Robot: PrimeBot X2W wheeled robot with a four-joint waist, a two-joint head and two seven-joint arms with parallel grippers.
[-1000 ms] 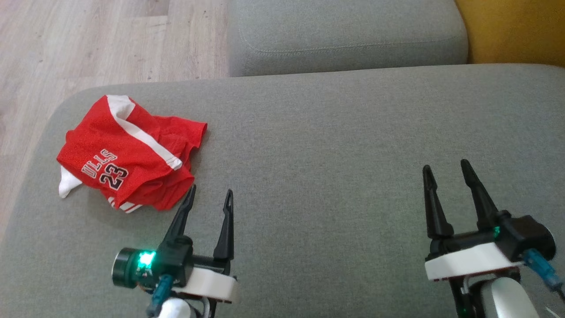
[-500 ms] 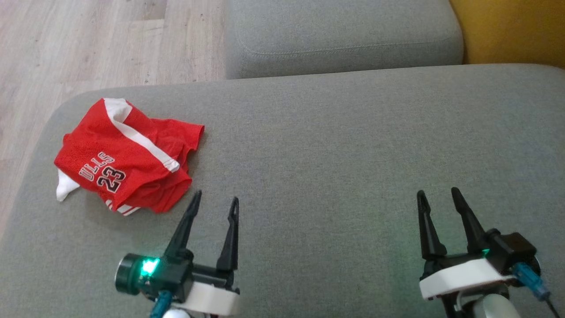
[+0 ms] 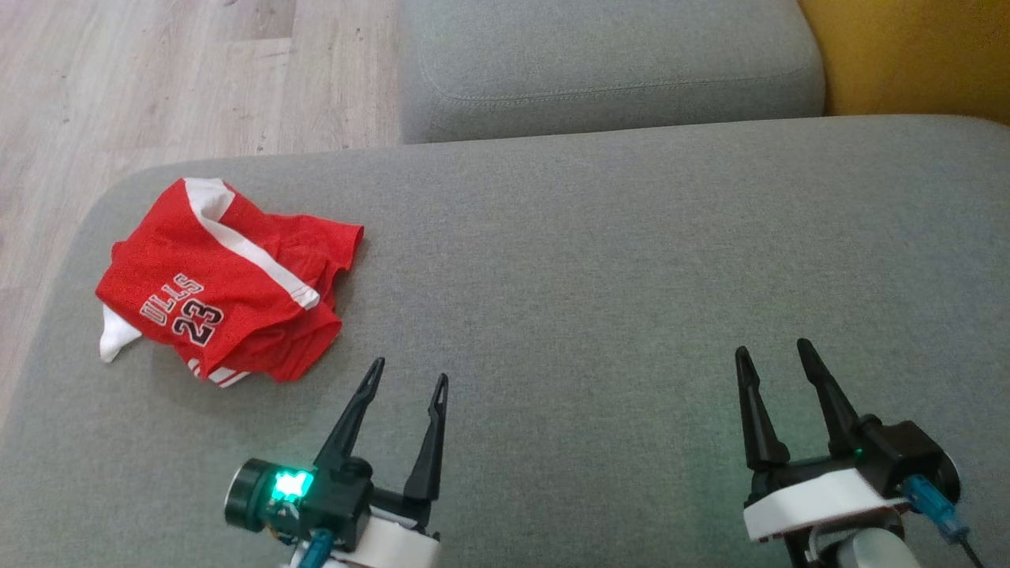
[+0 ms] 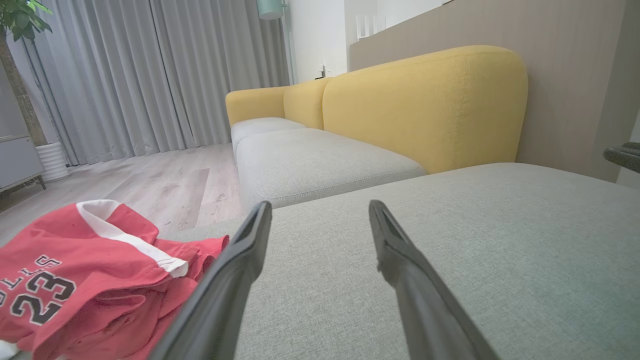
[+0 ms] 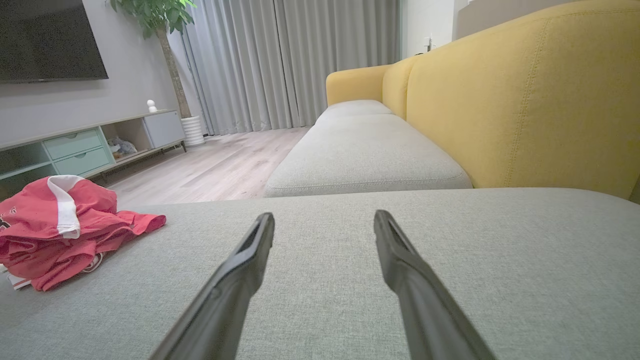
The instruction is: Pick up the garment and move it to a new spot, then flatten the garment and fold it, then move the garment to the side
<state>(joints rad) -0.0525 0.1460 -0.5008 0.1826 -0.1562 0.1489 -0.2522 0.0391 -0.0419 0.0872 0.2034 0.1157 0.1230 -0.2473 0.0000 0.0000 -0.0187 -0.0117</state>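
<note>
A red jersey garment point(image 3: 221, 284) with white stripes and the number 23 lies folded in a bundle on the left part of the grey cushion point(image 3: 600, 260). It also appears at the lower left in the left wrist view point(image 4: 90, 270) and at the left in the right wrist view point(image 5: 60, 225). My left gripper point(image 3: 409, 372) is open and empty, just right of and nearer than the garment, not touching it. My right gripper point(image 3: 772, 347) is open and empty over bare cushion far to the right.
The cushion's left edge drops to a wooden floor point(image 3: 158, 71). A second grey seat cushion point(image 3: 607, 63) lies beyond, with a yellow backrest point(image 3: 915, 55) at the far right. A TV cabinet point(image 5: 75, 145) and a potted plant point(image 5: 160, 15) stand across the room.
Both grippers have drawn back toward the near edge. The left one has also shifted right, away from the garment's lower corner. The garment lies as before.
</note>
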